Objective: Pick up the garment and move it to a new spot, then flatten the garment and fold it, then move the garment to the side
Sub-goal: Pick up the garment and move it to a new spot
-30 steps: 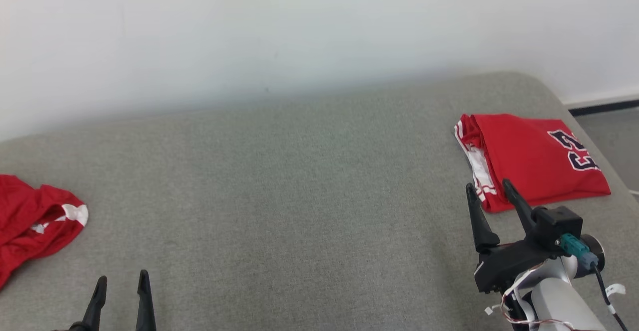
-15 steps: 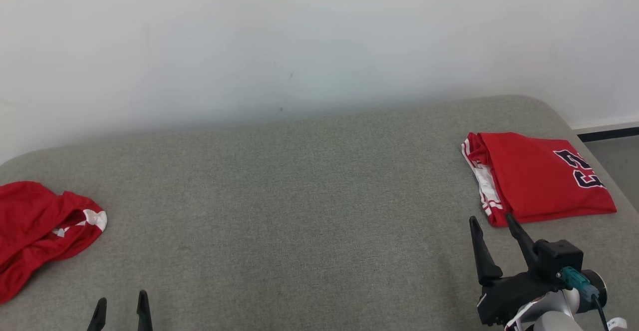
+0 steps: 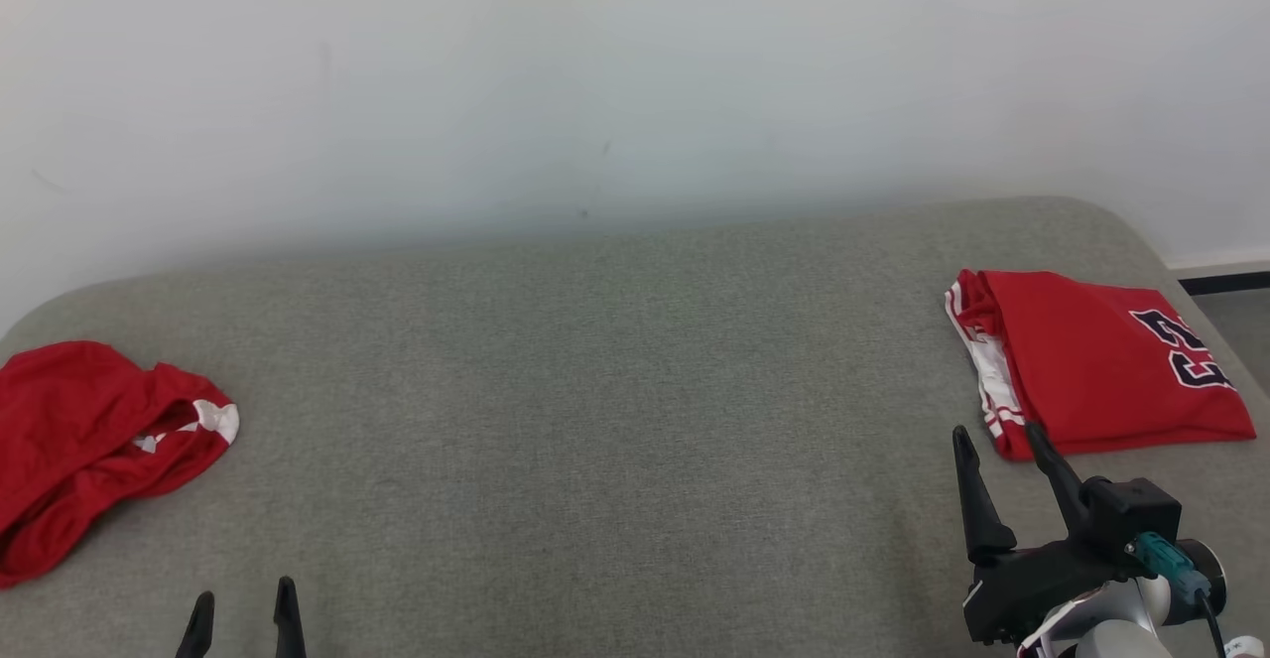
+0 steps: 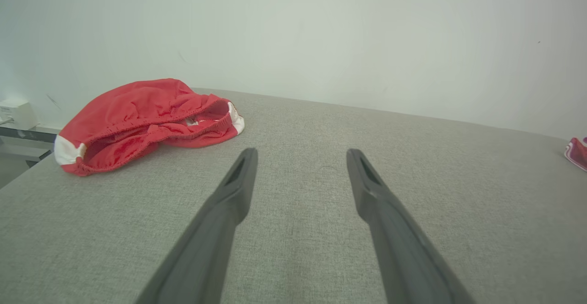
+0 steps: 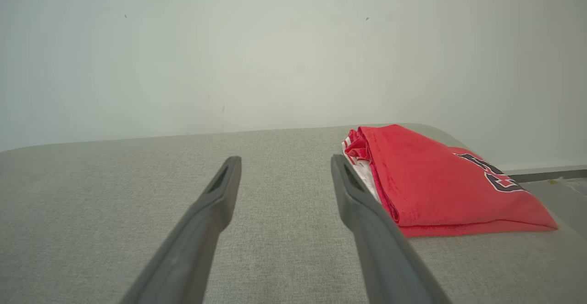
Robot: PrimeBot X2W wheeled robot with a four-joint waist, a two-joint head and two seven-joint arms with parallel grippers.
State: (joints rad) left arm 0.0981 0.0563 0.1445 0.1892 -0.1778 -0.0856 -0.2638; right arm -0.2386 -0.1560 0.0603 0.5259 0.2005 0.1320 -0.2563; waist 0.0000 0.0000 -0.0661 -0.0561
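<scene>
The whole head view is seen to have shifted over the last second (a move of the camera, not of the cloth): more of the white wall (image 3: pixel 595 63) is taken in, and the grey fabric-covered surface (image 3: pixel 595 420) is shown lower. A folded red jersey with dark numerals and white striped trim (image 3: pixel 1101 370) is found lying flat at the right end of that surface, near its rounded corner, and is gripped by nothing. The right gripper (image 3: pixel 996 432) is held just beside the jersey's near left corner, fingers spread wide and empty, placed against the cloth much as before. The left gripper (image 3: pixel 245 593) is likewise spread wide, with nothing between its fingers. A crumpled red garment with white patches (image 3: pixel 89 440) is brought further into view at the far left, well apart from both grippers. The folded piece is therefore judged finished and set aside, and the crumpled one is judged the next to be picked up, probably by the left arm.
</scene>
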